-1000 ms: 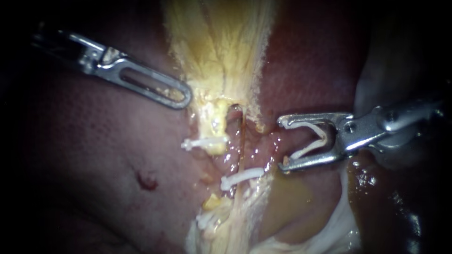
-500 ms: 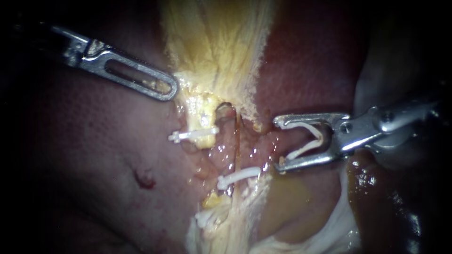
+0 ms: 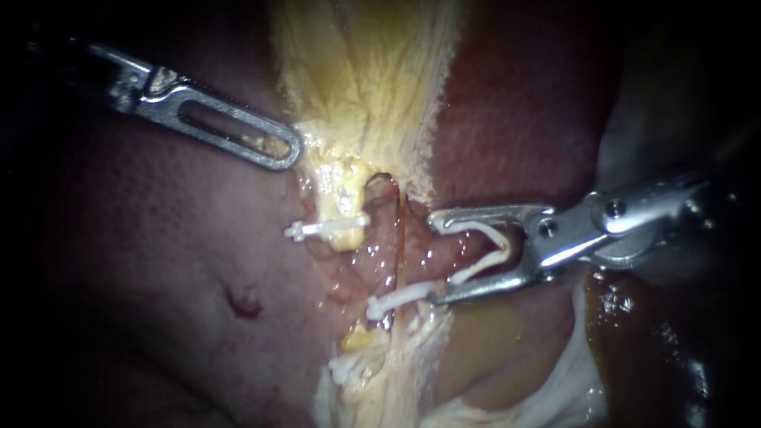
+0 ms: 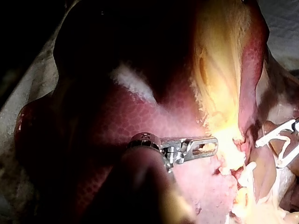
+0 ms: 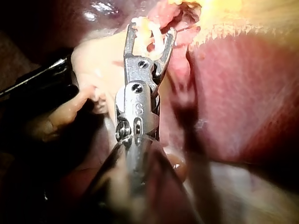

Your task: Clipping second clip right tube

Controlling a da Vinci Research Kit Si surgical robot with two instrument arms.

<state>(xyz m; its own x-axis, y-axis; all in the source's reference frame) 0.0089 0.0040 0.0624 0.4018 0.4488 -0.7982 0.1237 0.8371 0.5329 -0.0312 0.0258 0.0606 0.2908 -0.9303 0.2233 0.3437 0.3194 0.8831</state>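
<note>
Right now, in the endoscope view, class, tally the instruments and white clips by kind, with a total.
Instruments: 2, left instrument, right instrument.
White clips on tissue: 3, upper clip, middle clip, lowest clip, partly buried.
Loaded clip in the right instrument's jaws: 1.
Total: 6.

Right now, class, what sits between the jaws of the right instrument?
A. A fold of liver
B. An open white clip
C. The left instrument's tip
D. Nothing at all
B: in the endoscope view the right instrument carries a V-shaped white clip between its spread jaws, one leg lying along each jaw.
</note>
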